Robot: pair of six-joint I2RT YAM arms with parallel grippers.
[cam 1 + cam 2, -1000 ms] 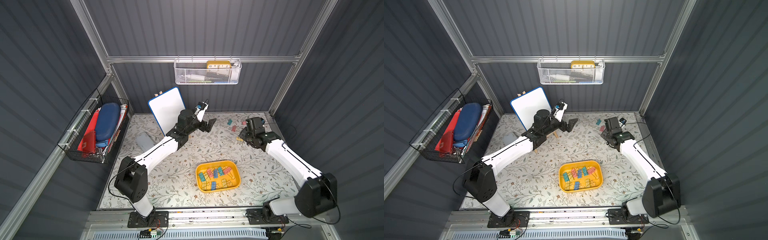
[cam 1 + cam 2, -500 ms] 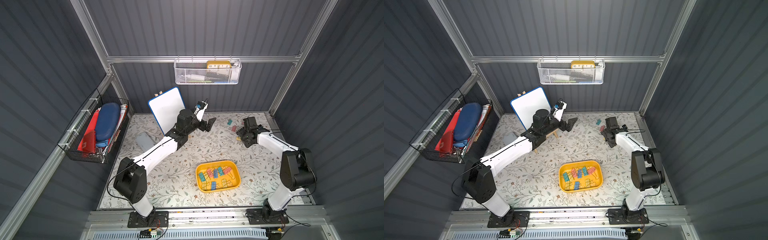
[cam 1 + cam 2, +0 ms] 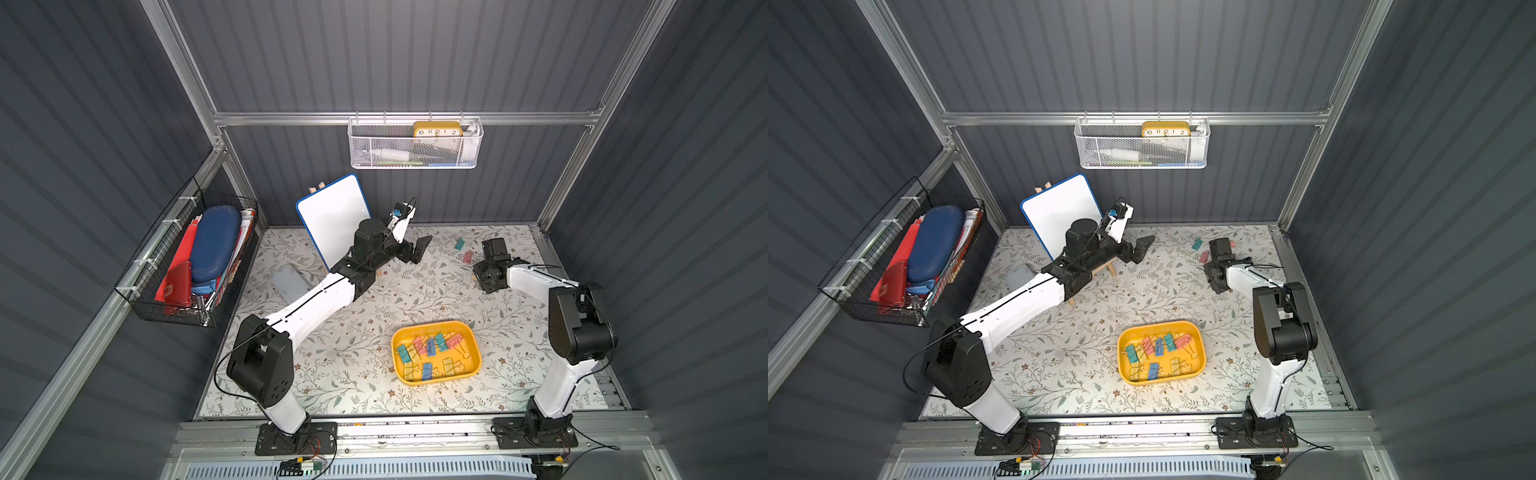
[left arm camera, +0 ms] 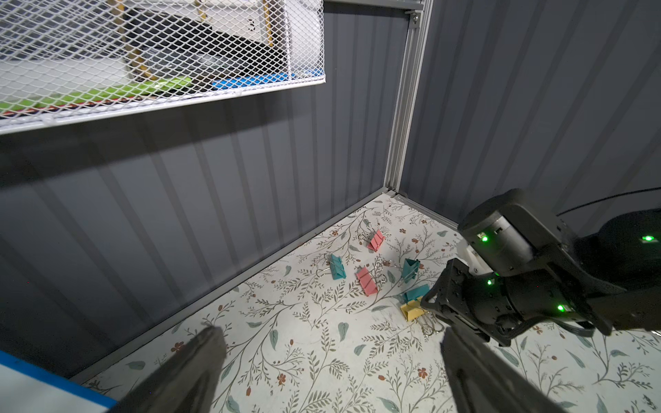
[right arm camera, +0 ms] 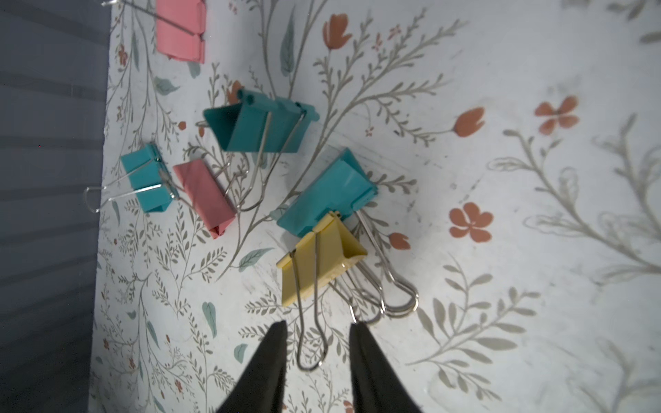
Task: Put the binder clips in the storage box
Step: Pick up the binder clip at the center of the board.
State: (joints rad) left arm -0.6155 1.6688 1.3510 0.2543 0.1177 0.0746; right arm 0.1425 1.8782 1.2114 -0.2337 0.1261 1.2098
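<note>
The white-and-black left arm [image 3: 311, 303] extends from its near-left base diagonally to the far middle of the floral-patterned tabletop [image 3: 374, 299]. The black left claw [image 3: 417, 249] is raised and points right, its fingers [image 4: 200, 361] spread wide. The white-and-black right arm [image 3: 536, 278] is folded sharply at the elbow. The black right claw [image 5: 319, 325] points down at the far right, close over the tabletop, its fingertips a narrow gap apart.

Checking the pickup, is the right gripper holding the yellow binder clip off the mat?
No, the yellow binder clip lies on the mat, one wire handle between the parted jaws of the right gripper.
</note>
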